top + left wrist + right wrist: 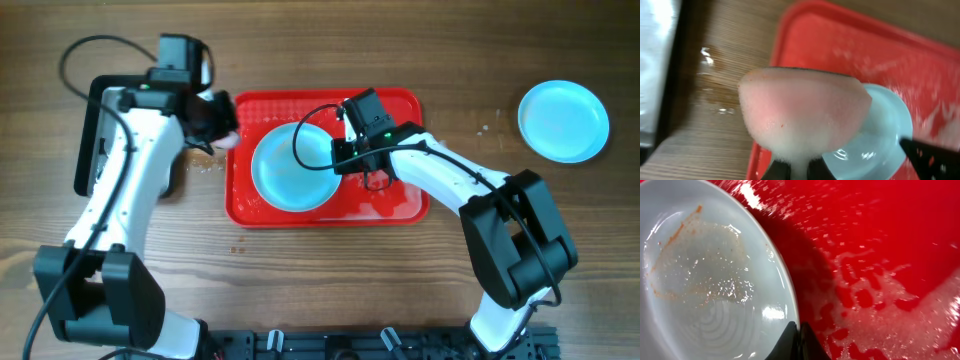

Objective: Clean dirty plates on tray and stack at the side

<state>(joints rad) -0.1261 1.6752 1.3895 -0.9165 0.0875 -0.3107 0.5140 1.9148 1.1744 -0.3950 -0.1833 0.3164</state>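
Two plates in view. One plate (293, 170) lies on the left half of the red tray (400, 205), which sits mid-surface. The second plate (563, 121) sits alone on the wood surface (300, 290) at far right, well apart from the tray.

The right tool (343, 152) is at the right rim of the plate on the tray. In the right wrist view its fingers (788, 341) are pinched narrow on that rim, tips almost together. The same view shows an orange-brown smear along the upper left of the plate and a wet foamy film over its middle. The tray floor next to the plate is wet, with patches of suds (880, 310).

The left tool (212, 118) grips a pinkish-white sponge (800, 110) and hangs over the tray's upper-left corner, just beside the plate. The sponge touches nothing but the jaws. In the left wrist view the sponge fills the middle and hides most of the jaws; only dark bits show under it. The tray's left rim runs below the sponge, and the plate peeks out to its right.

Water droplets (710, 55) lie on the wood between the tray and a black-rimmed tin (88, 150). The tin is at far left, partly under the left arm.
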